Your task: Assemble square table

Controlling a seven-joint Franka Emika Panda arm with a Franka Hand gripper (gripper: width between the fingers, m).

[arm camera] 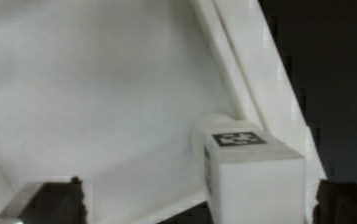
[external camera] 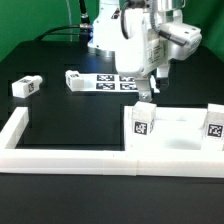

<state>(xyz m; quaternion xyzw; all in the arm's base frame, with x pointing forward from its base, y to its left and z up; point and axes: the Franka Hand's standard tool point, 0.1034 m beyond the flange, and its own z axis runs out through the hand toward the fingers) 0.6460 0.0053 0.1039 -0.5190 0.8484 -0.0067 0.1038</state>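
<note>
Tool (external camera: 152,88) hangs wide open, holding nothing, above the slab (external camera: 178,130); the upright leg (arm camera: 246,150) stands just below, between the fingers (arm camera: 54,198), nearer one, long axis vertical.

Black table (external camera: 60,112), one loose white leg (external camera: 26,86) lying toward the exterior view's left, a second leg (external camera: 74,79) just beside the marker board (external camera: 118,82), low white border wall (external camera: 70,157) along the near side, square tabletop (external camera: 180,132) flat against that wall at the exterior view's right
</note>
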